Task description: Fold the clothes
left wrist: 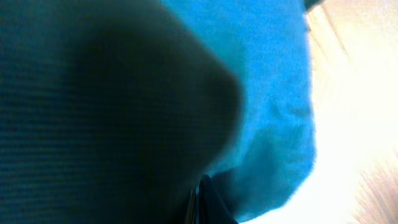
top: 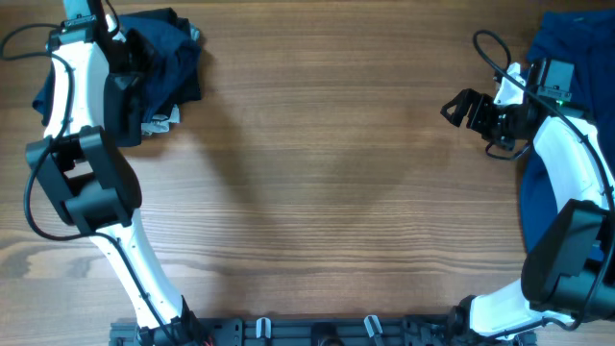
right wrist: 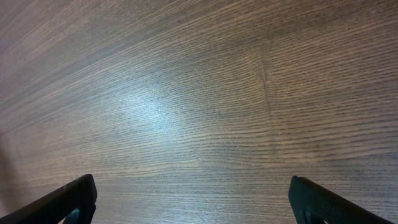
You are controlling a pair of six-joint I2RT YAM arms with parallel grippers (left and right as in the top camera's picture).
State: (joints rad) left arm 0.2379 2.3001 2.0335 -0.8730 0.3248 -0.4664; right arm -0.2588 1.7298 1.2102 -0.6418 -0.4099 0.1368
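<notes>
A heap of dark blue and black clothes [top: 171,60] lies at the table's far left corner. My left gripper [top: 135,58] is down in this heap. In the left wrist view, dark fabric [left wrist: 93,112] and bright blue fabric [left wrist: 267,93] fill most of the frame, and the finger tips [left wrist: 200,202] sit pressed together in the cloth. A royal blue garment [top: 567,38] lies at the far right and runs down the right edge. My right gripper [top: 461,108] is open and empty over bare wood [right wrist: 199,112], left of that garment.
The wooden table [top: 327,173] lies bare between the two heaps. A light grey piece of cloth [top: 159,123] pokes out under the left heap. The arm bases and a rail [top: 307,332] stand along the front edge.
</notes>
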